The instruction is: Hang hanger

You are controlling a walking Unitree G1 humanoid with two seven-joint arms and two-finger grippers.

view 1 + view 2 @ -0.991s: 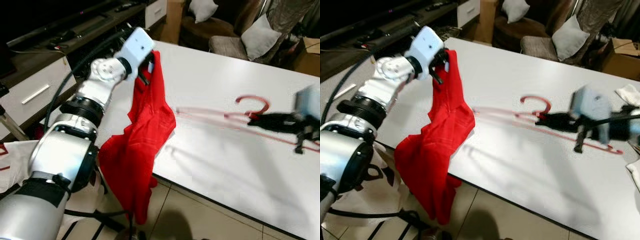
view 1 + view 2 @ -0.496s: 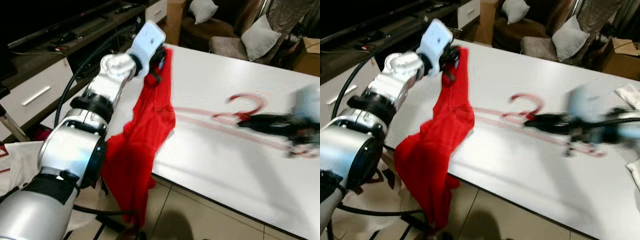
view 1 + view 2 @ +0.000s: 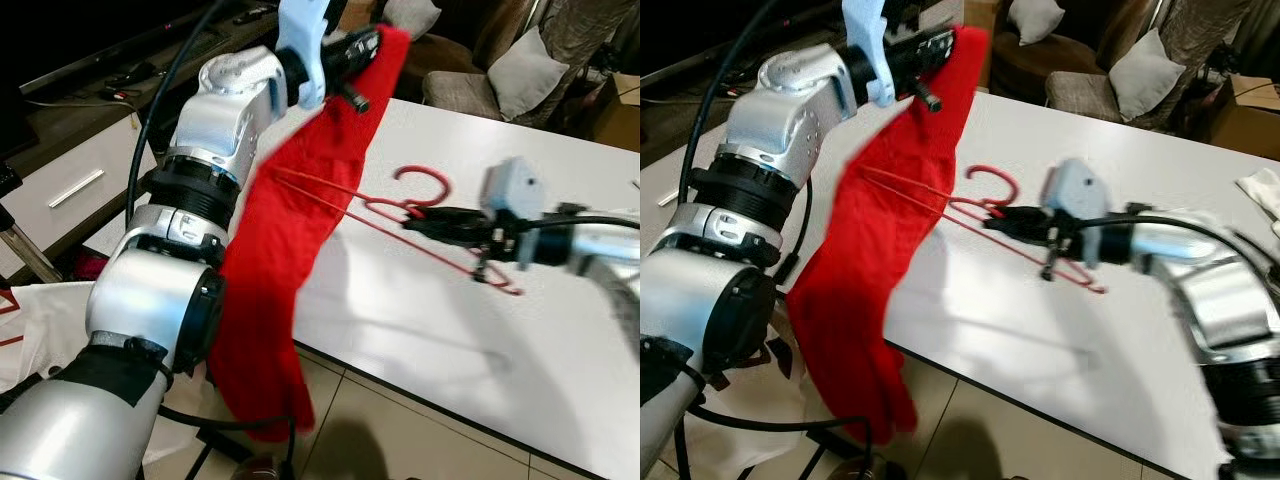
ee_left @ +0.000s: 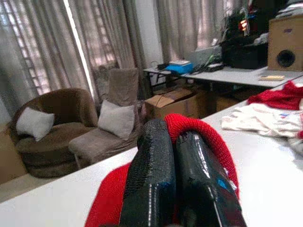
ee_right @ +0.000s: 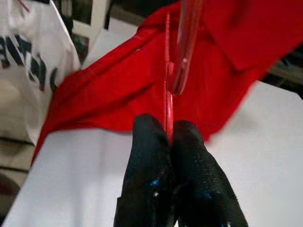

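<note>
My left gripper point(image 3: 372, 42) is raised above the white table point(image 3: 560, 300) and shut on the collar of a red shirt point(image 3: 280, 260). The shirt hangs from it, down past the table's near edge toward the floor. My right gripper point(image 3: 415, 222) is shut on a thin red hanger point(image 3: 420, 205), held just above the table. The hanger's far arm reaches in front of the red cloth and its hook curls upward. In the right wrist view the fingers point(image 5: 151, 189) pinch the hanger wire point(image 5: 168, 104) with the shirt point(image 5: 222, 80) behind. In the left wrist view the red collar point(image 4: 199, 132) wraps the fingers point(image 4: 151, 184).
A dark TV cabinet point(image 3: 90, 150) stands to the left. White cloth with print point(image 3: 30, 320) lies on the floor at lower left. Armchairs with grey cushions point(image 3: 520, 70) sit beyond the table. More clothes point(image 4: 265, 113) lie farther along the table.
My left gripper lifted the shirt higher and further over the table. My right gripper moved left with the hanger, so its arm now is in front of the cloth.
</note>
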